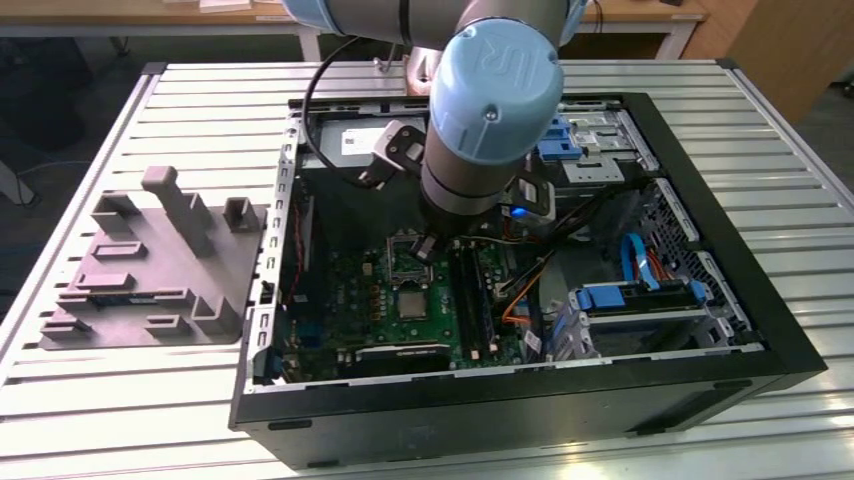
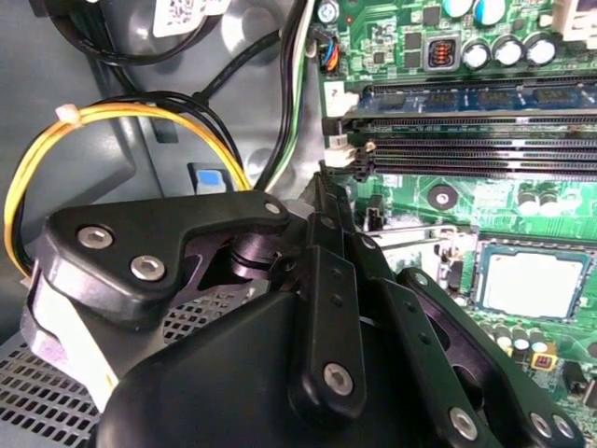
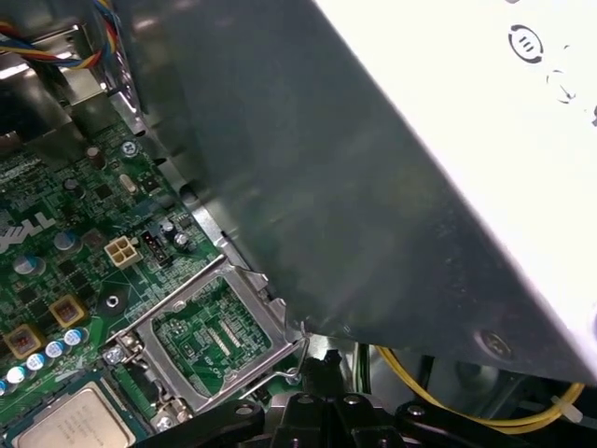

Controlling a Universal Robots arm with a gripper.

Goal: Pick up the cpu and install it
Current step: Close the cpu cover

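Exterior view: the arm [image 1: 487,110] reaches down into an open computer case [image 1: 747,300] lying on a slatted metal table [image 1: 120,400]. The gripper [image 1: 430,243] hangs over the green motherboard [image 1: 387,330], near the case's middle. The cpu [image 1: 415,306] lies flat on the board at about 6 o'clock from the gripper, close to it but apart. A dark square metal frame [image 1: 406,257] sits between the two, just beside the gripper. A grey plastic tray [image 1: 147,290] with upright posts lies on the table at 9 o'clock from the case, on the exterior view's left.

Second wrist view: the gripper's [image 2: 326,187] black linkages cover the foreground. It is shut on nothing. The cpu [image 2: 522,280] sits flat in its socket, pale metal top up, apart from the gripper. Memory slots [image 2: 466,140] run across the board beyond the socket. A yellow cable [image 2: 56,140] loops beside the gripper.

First wrist view: the cpu [image 3: 70,425] rests in the socket. The hinged socket frame [image 3: 215,327] stands swung open just beside the cpu, between it and the gripper [image 3: 326,411].
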